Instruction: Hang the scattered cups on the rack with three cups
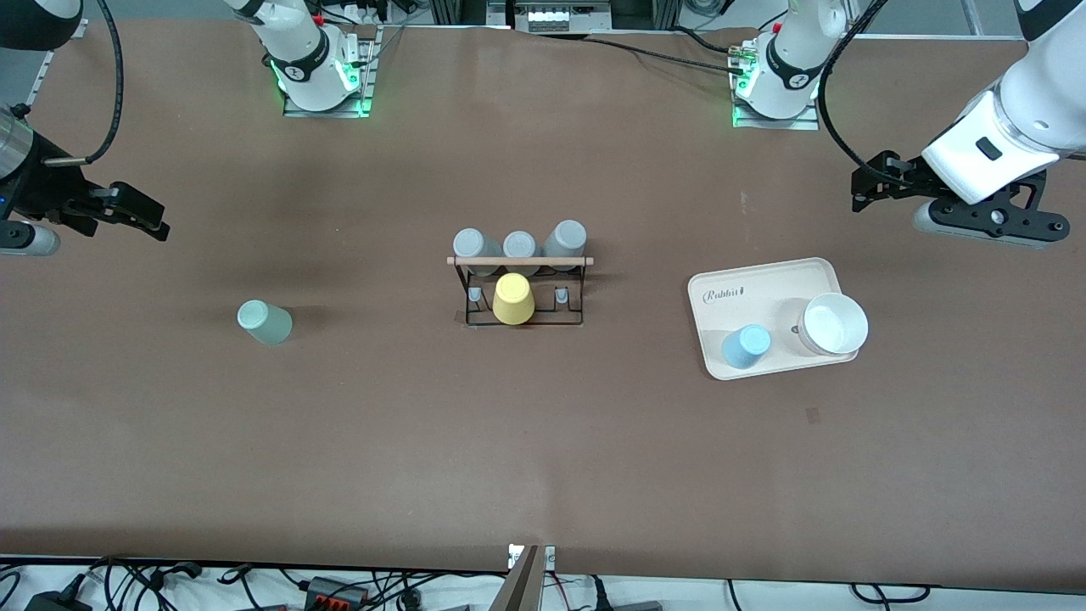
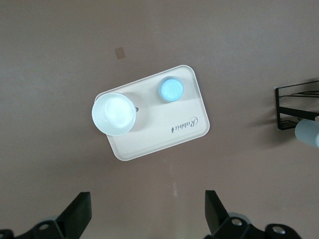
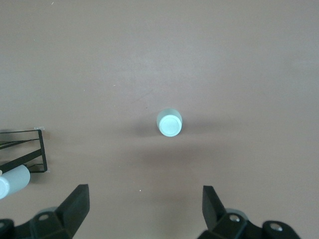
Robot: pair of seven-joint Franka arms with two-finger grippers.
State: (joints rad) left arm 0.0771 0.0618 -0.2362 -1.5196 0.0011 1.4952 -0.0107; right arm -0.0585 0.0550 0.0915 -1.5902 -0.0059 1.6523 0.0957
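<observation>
While both arms hang high at the table's two ends, nothing is picked up yet.

Left gripper [image 2: 144,219]: fingers spread wide, empty, up in the air over bare table at its own end; the tray sits just ahead of it in its wrist view.
Right gripper [image 3: 144,214]: fingers spread wide, empty, over bare table at its own end; the mint cup sits ahead of it in its wrist view.
Blue cup [image 1: 746,346]: upside down on the beige tray [image 1: 764,280], close beside a white bowl [image 1: 835,323], not touching as far as I can tell.
Mint cup [image 1: 264,322]: upside down, alone on the table, well apart from everything.
Rack [image 1: 519,288]: mid-table, between the two grippers; three grey cups [image 1: 518,245] along the side toward the robots, a yellow cup [image 1: 513,299] on the middle peg of the camera side, bare pegs either side of it.
Step, as judged: start of the first reach.
Next move calls for: each gripper to drop over its cup and close across the tapered wall.
Tight spots: bowl and tray lip crowd the blue cup; the wooden rod overhangs the free pegs.
Open room: wide bare table around the mint cup and on both approaches to the rack.
</observation>
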